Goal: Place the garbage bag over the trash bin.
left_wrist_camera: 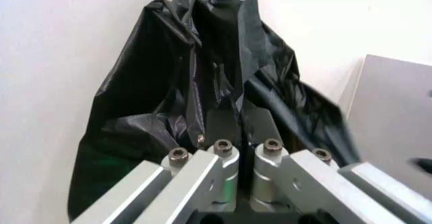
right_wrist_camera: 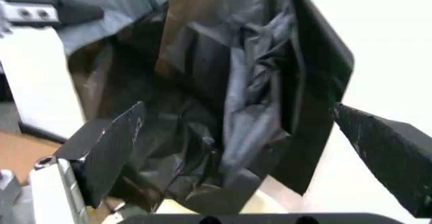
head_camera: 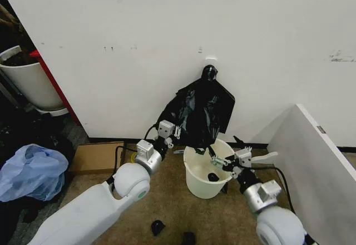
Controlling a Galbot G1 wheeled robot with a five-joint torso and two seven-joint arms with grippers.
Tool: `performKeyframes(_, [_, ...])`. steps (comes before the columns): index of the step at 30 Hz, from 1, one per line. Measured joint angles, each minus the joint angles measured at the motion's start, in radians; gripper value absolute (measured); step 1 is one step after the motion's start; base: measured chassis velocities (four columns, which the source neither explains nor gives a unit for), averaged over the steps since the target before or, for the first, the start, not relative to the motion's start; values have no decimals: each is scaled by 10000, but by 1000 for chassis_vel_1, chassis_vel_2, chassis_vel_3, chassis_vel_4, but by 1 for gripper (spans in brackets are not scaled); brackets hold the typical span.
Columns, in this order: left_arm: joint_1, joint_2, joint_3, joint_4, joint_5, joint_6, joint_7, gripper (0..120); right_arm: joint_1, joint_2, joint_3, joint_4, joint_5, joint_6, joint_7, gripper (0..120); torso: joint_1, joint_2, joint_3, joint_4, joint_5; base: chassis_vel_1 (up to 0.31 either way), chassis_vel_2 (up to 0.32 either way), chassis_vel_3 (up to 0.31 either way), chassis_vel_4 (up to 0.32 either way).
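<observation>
A wrinkly black garbage bag (head_camera: 201, 111) hangs against the wall from a knotted top (head_camera: 209, 71), just above the small white trash bin (head_camera: 192, 173) on the floor. My left gripper (head_camera: 177, 129) is at the bag's lower left edge. In the left wrist view its fingers (left_wrist_camera: 223, 125) are shut on a fold of the black plastic (left_wrist_camera: 196, 72). My right gripper (head_camera: 216, 157) is over the bin's rim, open. The bag's lower part (right_wrist_camera: 223, 97) hangs ahead of its spread fingers (right_wrist_camera: 108, 143). A small dark object (head_camera: 212, 176) lies inside the bin.
The white wall (head_camera: 167, 34) is right behind the bag. A white panel (head_camera: 317, 161) stands to the right. Left of the bin are a cardboard box (head_camera: 97, 156), a light blue bag (head_camera: 30, 170) and a large white tub (head_camera: 28, 81). Small dark items (head_camera: 157, 226) lie on the floor.
</observation>
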Motion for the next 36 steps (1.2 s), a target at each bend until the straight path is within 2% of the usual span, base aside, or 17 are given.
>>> performKeyframes(4, [-24,-22,38,14,21,0,0,0,1158,-184,-635,-578,-85,-462,147,98,1,0,0,2,-1,0,0,0,0])
performKeyframes(7, [12,-4,15,-10,26,0,0,0,1948,-214,-990,-1028,-113,-665,273,84,1,0,0,1,-2,0,0,0,0])
performKeyframes(15, [131,-14,-56,-47,46,1,-1,0,2568,-208,-1314,-1514,-195,-979,434,69,1,-1,1,2,-1,0,0,0,0])
performKeyframes(19, [137,-57,-63,-54,51,8,-1,0,2719,-279,-1458,-1766,-379,-1183,377,50,0,-1,0,1,-1,0,0,0,0])
performKeyframes(27, [126,-79,-65,-56,33,14,-1,0,2843,-464,-1622,-2052,-617,-1520,233,24,-1,-1,0,0,-2,0,0,0,0])
performKeyframes(31, [162,-79,-109,-56,33,16,0,0,2718,-509,-1562,-1912,-951,-1411,134,22,-1,-1,0,0,-1,0,0,0,0])
performKeyframes(36, [226,-37,-186,-58,33,16,2,0,2286,-567,-1411,-1572,-1648,-990,52,43,-1,-1,-1,0,-2,0,0,0,0])
